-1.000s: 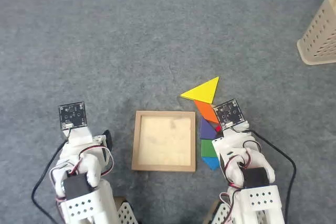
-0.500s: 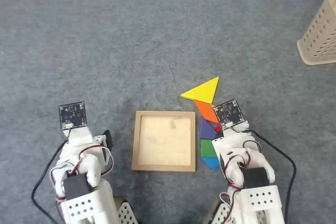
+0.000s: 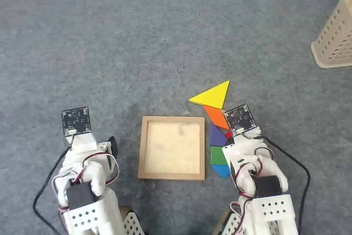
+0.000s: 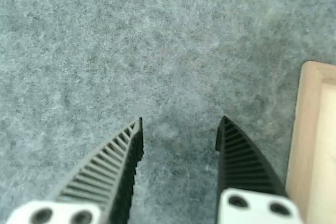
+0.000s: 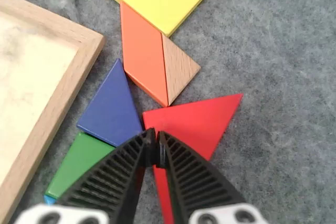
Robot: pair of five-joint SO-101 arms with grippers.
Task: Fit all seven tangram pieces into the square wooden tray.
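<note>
The square wooden tray (image 3: 171, 119), pale and smooth, lies on nubbly grey carpet (image 3: 137, 53) at lower centre of the high view. Flat pieces cluster just right of it: yellow triangle (image 3: 213, 95), orange parallelogram (image 3: 216, 117), dark blue triangle (image 3: 216, 135). The right gripper (image 5: 156, 142), ribbed black fingers pressed together, hangs over the red triangle (image 5: 197, 121). The left gripper (image 4: 180, 127), fingers apart, hovers over carpet beside the tray's rim.

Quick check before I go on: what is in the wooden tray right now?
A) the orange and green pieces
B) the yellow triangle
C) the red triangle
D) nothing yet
D: the wooden tray shows only its bare floor, while the yellow triangle, orange piece, green piece and red triangle all lie on the carpet beside it.
</note>
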